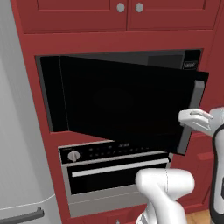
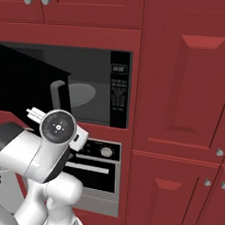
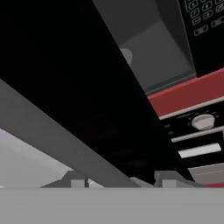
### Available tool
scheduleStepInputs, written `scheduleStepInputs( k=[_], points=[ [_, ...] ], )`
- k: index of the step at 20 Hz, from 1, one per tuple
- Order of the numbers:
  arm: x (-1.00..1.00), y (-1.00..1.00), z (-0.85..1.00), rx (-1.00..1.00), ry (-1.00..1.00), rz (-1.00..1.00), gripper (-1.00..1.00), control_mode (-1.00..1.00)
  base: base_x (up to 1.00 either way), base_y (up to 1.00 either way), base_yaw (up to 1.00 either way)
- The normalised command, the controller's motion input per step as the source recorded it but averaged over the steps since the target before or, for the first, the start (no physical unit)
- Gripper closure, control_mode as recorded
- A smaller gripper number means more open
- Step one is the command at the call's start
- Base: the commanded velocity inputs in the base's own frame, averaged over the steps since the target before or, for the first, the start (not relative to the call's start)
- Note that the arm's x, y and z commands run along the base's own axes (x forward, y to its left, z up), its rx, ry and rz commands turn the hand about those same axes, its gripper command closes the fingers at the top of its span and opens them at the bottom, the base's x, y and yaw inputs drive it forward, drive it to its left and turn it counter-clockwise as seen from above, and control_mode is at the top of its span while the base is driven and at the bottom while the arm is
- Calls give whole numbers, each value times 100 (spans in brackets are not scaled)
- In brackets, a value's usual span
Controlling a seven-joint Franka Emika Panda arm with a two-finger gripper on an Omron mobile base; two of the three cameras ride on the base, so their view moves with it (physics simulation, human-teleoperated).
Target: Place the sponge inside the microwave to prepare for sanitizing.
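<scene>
Red cabinetry (image 2: 179, 89) surrounds the work area, with the microwave (image 2: 87, 86) built into a recess and a knobbed oven (image 1: 113, 170) mounted directly below it.

**Step in hand.** The microwave door (image 1: 127, 105) stands partly open, swung out toward the robot on its left-hand hinge. The gripper (image 1: 192, 119) sits at the door's free edge, beside the grey door handle (image 1: 194, 109). In the hand view the finger tips (image 3: 78, 181) rise either side of the grey handle bar, which runs diagonally across them. The jaws are wide open about the bar; they do not clamp it. The step is judged to be door opening, an early stage of the task.

**Task items.** The sponge cannot be located from these views. The microwave cavity is visible past the door, with grey walls and a round turntable plate (image 2: 80, 95).

**Next move.** The gripper most likely needs to back away from the handle, with the door staying where it is. The gripper would then have to go for the sponge.

**Markings.**
- Button panel (image 2: 119, 89): a display and rows of keys; the characters are too small to read.
- Badge (image 1: 189, 64) at the microwave's upper right corner: illegible.
- Oven control strip (image 1: 118, 150): faint marks, unreadable.
</scene>
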Motion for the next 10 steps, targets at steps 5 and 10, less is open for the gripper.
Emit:
scheduleStepInputs(
  k=[5,10],
  points=[
    [-15,-10,0,1,0,-9,-100,-100,0,0,0],
    [-48,-38,0,9,0,-16,-100,-100,0,0,0]
  ],
)
